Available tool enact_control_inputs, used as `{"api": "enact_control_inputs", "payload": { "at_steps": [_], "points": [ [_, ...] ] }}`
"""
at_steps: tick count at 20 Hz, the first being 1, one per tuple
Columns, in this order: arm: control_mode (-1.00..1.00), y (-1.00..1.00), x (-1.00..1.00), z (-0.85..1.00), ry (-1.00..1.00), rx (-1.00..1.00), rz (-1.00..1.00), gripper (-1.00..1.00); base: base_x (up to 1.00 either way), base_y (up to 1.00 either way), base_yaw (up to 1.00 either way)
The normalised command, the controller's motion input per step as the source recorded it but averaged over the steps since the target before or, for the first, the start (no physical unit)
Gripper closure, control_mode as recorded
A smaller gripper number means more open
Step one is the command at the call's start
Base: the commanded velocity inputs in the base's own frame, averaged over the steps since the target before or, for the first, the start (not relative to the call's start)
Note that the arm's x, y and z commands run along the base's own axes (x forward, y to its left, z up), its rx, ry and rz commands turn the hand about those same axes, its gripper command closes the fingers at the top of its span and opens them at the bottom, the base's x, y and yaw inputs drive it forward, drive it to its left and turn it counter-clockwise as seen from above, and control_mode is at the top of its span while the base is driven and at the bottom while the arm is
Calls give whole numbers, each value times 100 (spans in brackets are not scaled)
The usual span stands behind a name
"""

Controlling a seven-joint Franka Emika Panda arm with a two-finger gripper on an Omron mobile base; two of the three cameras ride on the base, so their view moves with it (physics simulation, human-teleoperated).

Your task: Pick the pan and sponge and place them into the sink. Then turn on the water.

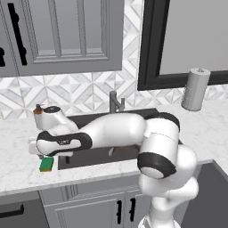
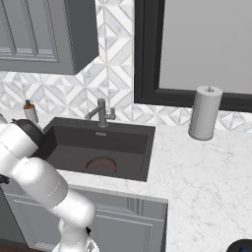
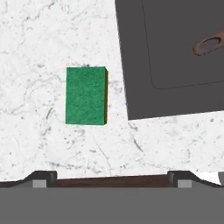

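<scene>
One sponge [image 3: 86, 96] lies green side up on the marble table [image 3: 39, 39], just beside the black sink [image 3: 175, 57] at its nine o'clock. My tool [image 3: 111, 177] hovers above, jaws wide open, empty.

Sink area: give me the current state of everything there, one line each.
Sponge: flat on the counter left of the sink, green side up, not gripped.
Pan: already in the sink, on its floor.
Sink: holds the pan, no sponge yet.
Faucet: no stream visible.
Gripper: open, above the counter near the sponge.
Paper towel roll: upright on the counter.
</scene>
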Motion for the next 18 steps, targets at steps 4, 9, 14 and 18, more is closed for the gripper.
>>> {"api": "enact_control_inputs", "payload": {
  "at_steps": [4,9,14,18],
  "points": [
    [-100,15,1,-15,0,-4,-6,-100,0,0,0],
    [-100,2,0,-7,1,-2,-4,-100,0,0,0],
    [-100,2,5,-7,0,-2,-2,-100,0,0,0],
    [-100,0,12,-15,0,0,0,-100,0,0,0]
  ]
}}
